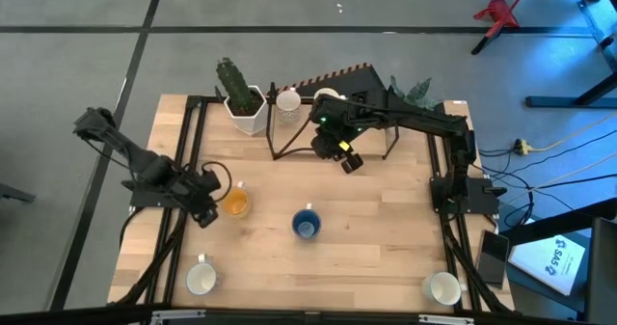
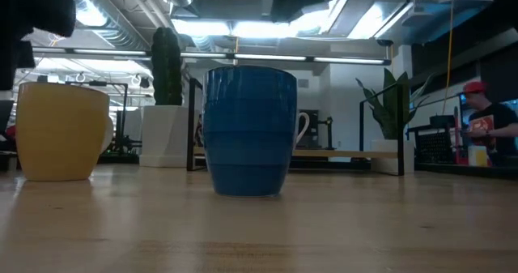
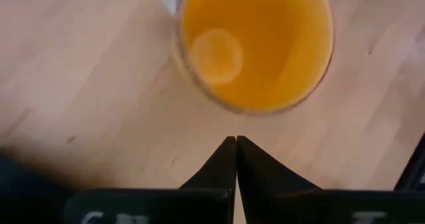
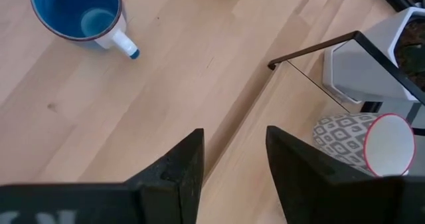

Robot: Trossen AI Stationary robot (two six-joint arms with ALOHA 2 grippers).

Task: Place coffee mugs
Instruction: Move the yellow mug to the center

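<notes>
The orange mug stands upright on the table's left part; in the left wrist view the orange mug shows its open mouth. My left gripper is shut just to its left, with a small gap to the rim. The blue mug stands upright near the table's middle. My right gripper hangs open above bare wood, far side of the blue mug. Two white mugs stand at the near corners. Two more mugs sit at the far shelf.
A dark-framed wooden shelf stands at the table's far side. A cactus in a white hexagonal pot is at its left, a leafy plant at its right. A grey-patterned, red-rimmed mug sits by a white pot. A person is beyond the table.
</notes>
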